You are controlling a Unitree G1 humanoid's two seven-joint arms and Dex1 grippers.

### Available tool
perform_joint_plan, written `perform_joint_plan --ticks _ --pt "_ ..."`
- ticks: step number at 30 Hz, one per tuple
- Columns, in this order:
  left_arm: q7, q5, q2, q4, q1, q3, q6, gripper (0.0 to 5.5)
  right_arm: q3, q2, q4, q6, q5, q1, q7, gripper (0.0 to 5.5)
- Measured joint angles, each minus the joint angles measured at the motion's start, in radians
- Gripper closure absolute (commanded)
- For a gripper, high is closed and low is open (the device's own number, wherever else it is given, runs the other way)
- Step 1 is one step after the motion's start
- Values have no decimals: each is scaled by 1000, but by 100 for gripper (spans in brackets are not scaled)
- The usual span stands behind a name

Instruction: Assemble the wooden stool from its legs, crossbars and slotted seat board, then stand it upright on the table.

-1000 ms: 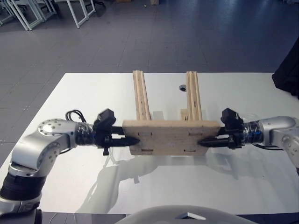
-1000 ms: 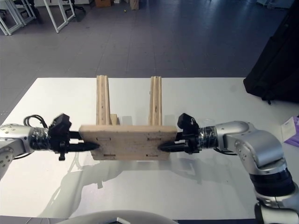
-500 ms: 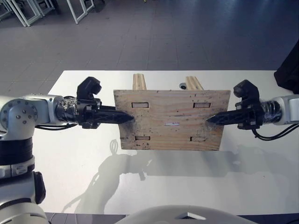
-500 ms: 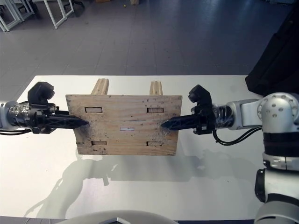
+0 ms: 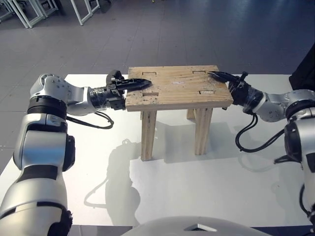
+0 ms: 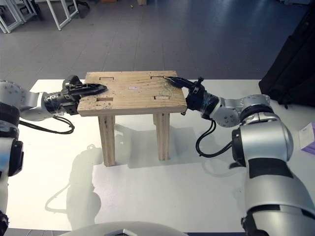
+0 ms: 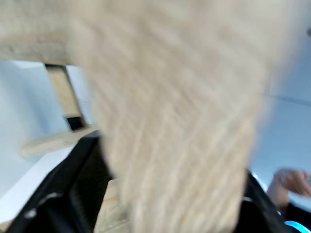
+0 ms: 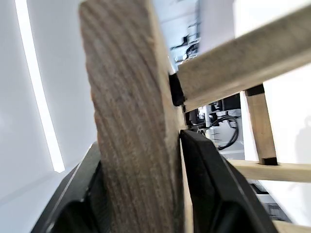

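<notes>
Left gripper (image 5: pixel 134 88): opening around the seat board's (image 5: pixel 174 88) left end, one finger lying over the top, the other beneath.
Right gripper (image 5: pixel 222 80): pinching the seat board's right end, wood wedged between its black fingers (image 8: pixel 204 179).
Seat board: level, slotted face up, atop the legs (image 5: pixel 148 133).
Stool (image 6: pixel 133 103): upright on the white table (image 5: pixel 197 187), legs down.

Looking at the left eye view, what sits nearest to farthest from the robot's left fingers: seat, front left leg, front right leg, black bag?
1. Seat, between the opening left fingers.
2. Front left leg, just below them.
3. Front right leg, under the seat's right end.
4. Black bag, far right edge.
</notes>
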Motion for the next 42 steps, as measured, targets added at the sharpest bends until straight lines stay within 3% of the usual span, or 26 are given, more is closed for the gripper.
perform_joint_plan --ticks 4,7,14,20,23,26,29,32,36,42 --pt "47 105 -10 82 -5 96 0 185 -293 -39 170 3 -214 -38 -78 254" --pt "47 150 -4 100 -5 150 1 166 -437 -92 186 3 -324 -41 -116 254" --pt "8 238 65 93 -6 275 0 166 -641 -177 180 2 -485 -17 -162 254" --pt "-104 293 174 -37 31 287 -9 166 -770 -229 80 3 -596 22 -125 254" --pt "-135 367 187 -193 152 277 -219 166 -763 -185 -190 -15 -601 140 -63 254" --pt "19 414 115 -300 202 334 -460 166 -782 -74 -520 -184 -597 285 -73 254" --pt "271 512 -67 -451 293 357 -743 166 -745 87 -851 -527 -695 454 -138 254" --pt "517 616 -270 -539 394 356 -996 166 -586 190 -1064 -896 -955 624 -276 254" --pt "788 796 -427 -591 487 357 -1311 166 -358 294 -1220 -1304 -1290 755 -486 254" --pt "833 873 -436 -626 510 364 -1382 166 -299 315 -1232 -1412 -1394 774 -560 254"
